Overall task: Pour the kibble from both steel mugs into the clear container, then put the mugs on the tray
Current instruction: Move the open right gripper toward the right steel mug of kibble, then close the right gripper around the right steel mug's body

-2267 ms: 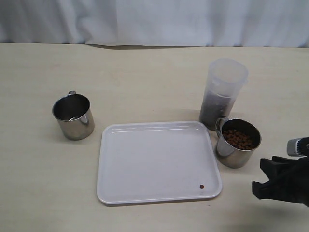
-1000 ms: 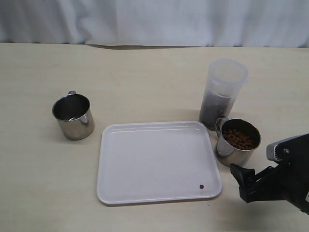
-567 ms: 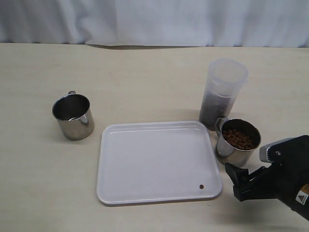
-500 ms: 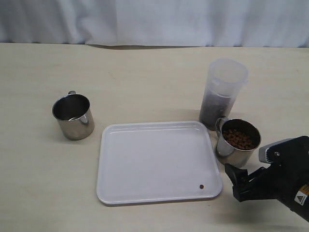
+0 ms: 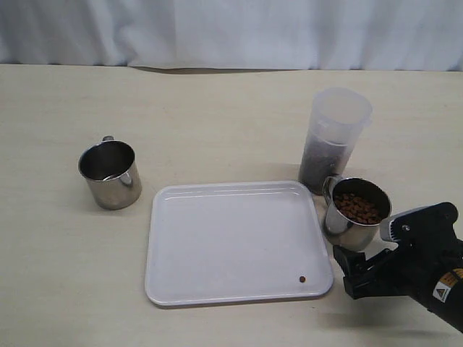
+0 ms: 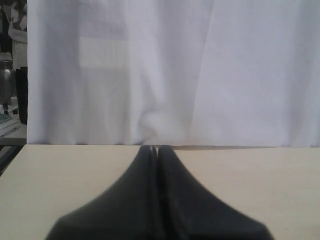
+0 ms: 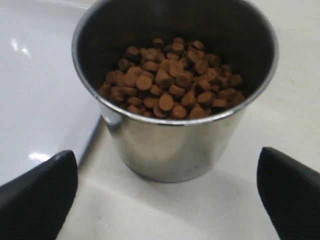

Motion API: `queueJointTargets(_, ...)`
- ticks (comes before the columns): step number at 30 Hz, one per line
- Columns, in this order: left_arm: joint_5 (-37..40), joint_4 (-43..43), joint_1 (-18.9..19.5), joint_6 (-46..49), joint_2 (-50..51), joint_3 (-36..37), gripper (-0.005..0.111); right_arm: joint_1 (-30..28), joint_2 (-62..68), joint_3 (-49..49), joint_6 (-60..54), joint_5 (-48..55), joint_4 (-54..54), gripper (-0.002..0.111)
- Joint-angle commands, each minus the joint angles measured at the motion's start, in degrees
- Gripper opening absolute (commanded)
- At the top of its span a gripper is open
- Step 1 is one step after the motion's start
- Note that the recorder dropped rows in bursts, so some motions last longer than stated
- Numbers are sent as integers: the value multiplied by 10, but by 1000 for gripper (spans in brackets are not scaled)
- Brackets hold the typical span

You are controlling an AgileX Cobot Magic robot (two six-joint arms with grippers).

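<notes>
A steel mug (image 5: 356, 215) full of brown kibble (image 5: 358, 207) stands just right of the white tray (image 5: 235, 242), in front of the clear container (image 5: 334, 137), which holds kibble in its lower half. The other steel mug (image 5: 110, 174) stands left of the tray and looks empty. My right gripper (image 5: 360, 266) is open, low on the table just in front of the full mug. In the right wrist view the mug (image 7: 175, 145) sits ahead of the wide-apart fingers (image 7: 42, 187), not between them. My left gripper (image 6: 157, 148) is shut on nothing and faces the curtain.
One stray pellet (image 5: 302, 279) lies in the tray's near right corner. A white curtain (image 5: 231, 29) hangs behind the table's far edge. The tray's rim (image 7: 92, 135) lies close beside the full mug.
My right gripper has moved in from the lower right toward the full mug, opening wider. The mugs, container and tray have not moved.
</notes>
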Motion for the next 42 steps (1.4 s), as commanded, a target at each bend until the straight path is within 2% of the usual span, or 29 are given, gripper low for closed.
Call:
queueJointTargets(1,0,0,1,-1,-1,-1,0,3,2,-1,-8,-14,3,73)
queueJointTargets(10,0,0,1,-1,-1,-1,0,3,2,-1,-9,-27,82,73)
queueJointTargets(17,0,0,1,-1,-1,-1,0,3,2,-8,-2,-38,48,73)
queueJointTargets(22,0,0,1,-1,-1,-1,0,2,2,-8,-4,-91,-2,73)
queueJointTargets(27,0,0,1,-1,-1,-1,0,2,15,-8,-13,-93,29,73)
queueJointTargets(42,0,-1,1,-1,-1,-1,0,0,127,-48,10,-100,23,73)
